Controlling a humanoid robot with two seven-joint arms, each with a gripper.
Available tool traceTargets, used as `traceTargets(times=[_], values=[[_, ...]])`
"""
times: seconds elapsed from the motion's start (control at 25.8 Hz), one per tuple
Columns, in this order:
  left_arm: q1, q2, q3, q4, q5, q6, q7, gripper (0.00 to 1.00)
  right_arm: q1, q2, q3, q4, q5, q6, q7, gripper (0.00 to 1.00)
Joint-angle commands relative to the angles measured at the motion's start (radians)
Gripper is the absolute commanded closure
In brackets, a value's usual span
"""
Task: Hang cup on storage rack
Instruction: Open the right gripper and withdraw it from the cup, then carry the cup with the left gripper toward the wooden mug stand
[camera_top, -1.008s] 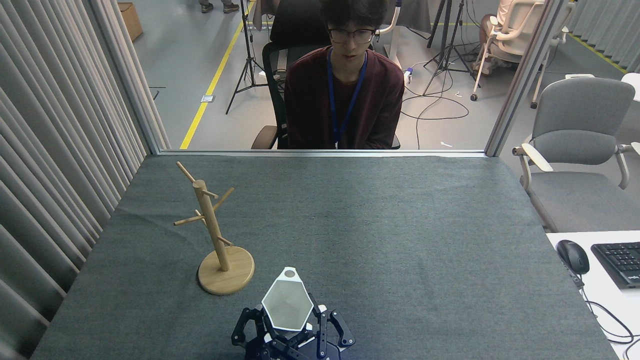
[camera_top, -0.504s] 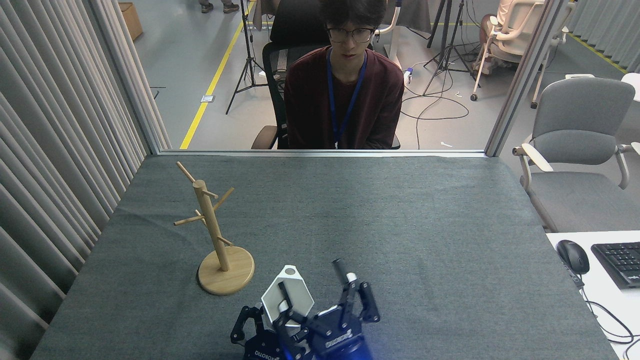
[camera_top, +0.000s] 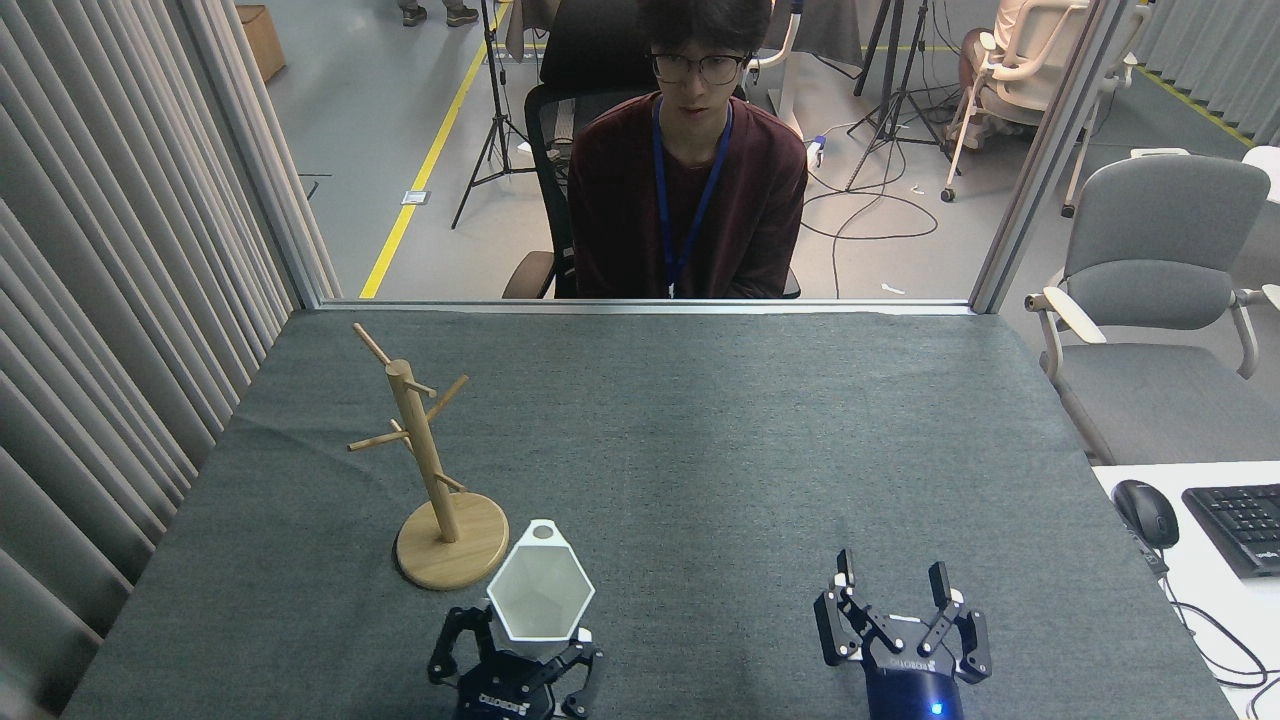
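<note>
The white hexagonal cup (camera_top: 540, 598) is held mouth-up above the table's front edge, its holed rim tab pointing away from me. My left gripper (camera_top: 520, 648) sits under it, shut on the cup's lower part, with the fingertips hidden by the cup. Just left of and behind the cup stands the wooden storage rack (camera_top: 424, 450), whose round base almost meets the cup's rim in this view. All of its pegs are bare. My right gripper (camera_top: 893, 582) is open at the front right, well apart from the cup, with nothing between its fingers.
A person in a dark red top (camera_top: 690, 190) sits beyond the table's far edge. A curtain (camera_top: 110, 300) runs along the left side. At the right are a grey chair (camera_top: 1160, 290) and a white desk with a mouse (camera_top: 1146, 512) and keyboard (camera_top: 1240, 525).
My right gripper has let go of the cup and swung out to the right, now open. The left gripper has carried the cup a little left, toward the rack's base.
</note>
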Motion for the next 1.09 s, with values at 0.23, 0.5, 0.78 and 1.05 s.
traceTargets(times=[0.23, 0.5, 0.78, 1.05], values=[[-0.101, 0.054, 0.336, 0.016, -0.094, 0.083, -0.001, 0.72, 0.019, -0.026, 0.008, 0.008, 0.014, -0.003, -0.005, 0.02], [-0.225, 0.059, 0.439, 0.148, -0.155, 0.084, -0.001, 0.72, 0.010, -0.021, 0.009, 0.008, 0.014, -0.004, -0.005, 0.02], [-0.264, 0.046, 0.440, 0.209, -0.235, 0.089, 0.001, 0.71, 0.013, -0.020, 0.008, 0.008, 0.014, -0.004, -0.004, 0.02], [-0.288, 0.042, 0.433, 0.264, -0.254, 0.089, 0.013, 0.71, 0.010, -0.017, 0.008, 0.008, 0.012, -0.004, -0.004, 0.02]])
